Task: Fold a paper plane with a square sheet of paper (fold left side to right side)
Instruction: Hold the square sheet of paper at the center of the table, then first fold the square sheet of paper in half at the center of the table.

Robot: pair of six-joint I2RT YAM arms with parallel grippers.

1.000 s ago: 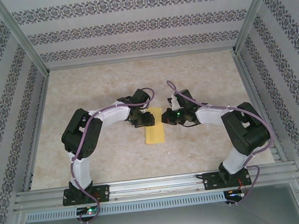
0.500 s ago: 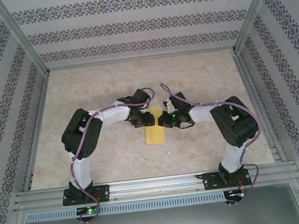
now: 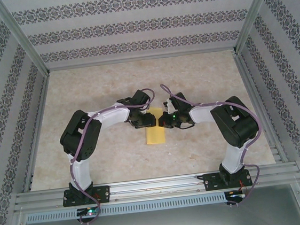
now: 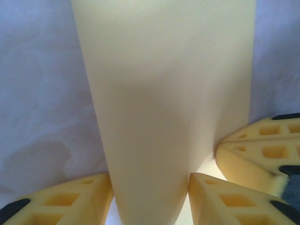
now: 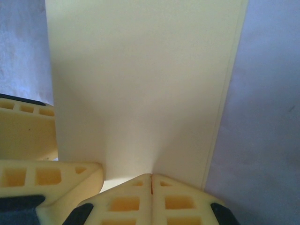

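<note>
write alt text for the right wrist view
The right claw, shut, appears to pinch the near edge of a folded yellow paper stretching away over a pale table. The left claw's yellow finger sits at lower left.

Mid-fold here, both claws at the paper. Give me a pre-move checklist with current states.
1. The square sheet of paper is folded to a narrow strip, lying on the table: ok.
2. The left claw is open, fingers straddling the strip: ok.
3. The right claw is shut at the strip's right side: ok.
4. Right claw actually pinching paper: cannot tell.
5. Clearance between claws: not ok, they crowd side by side.
</note>
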